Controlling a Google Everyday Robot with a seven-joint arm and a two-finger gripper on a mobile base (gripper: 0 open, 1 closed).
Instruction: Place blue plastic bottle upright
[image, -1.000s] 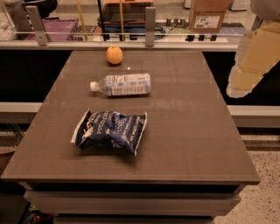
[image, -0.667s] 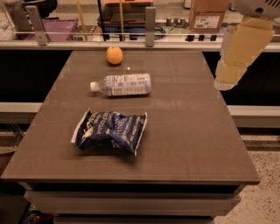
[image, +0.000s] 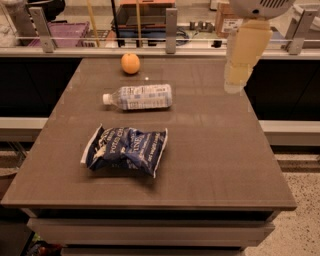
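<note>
- Lying crumpled toward the front left of the counter (image: 215, 155): dark blue chip bag (image: 125, 150), no part of the task, probably just clutter to be steering clear of.
- Sitting near the far edge: orange (image: 130, 63), just beyond the bottle and not touching it.
- Lying on its side toward the back middle: blue plastic bottle (image: 142, 96), white cap pointing left, not yet upright; likely needing gripping across the body and tipping onto its base.
- Hanging over the counter's right rear: end effector (image: 235, 82), pointing downward from the arm entering at top right, well apart from the bottle; wide or narrow, impossible to tell.
</note>
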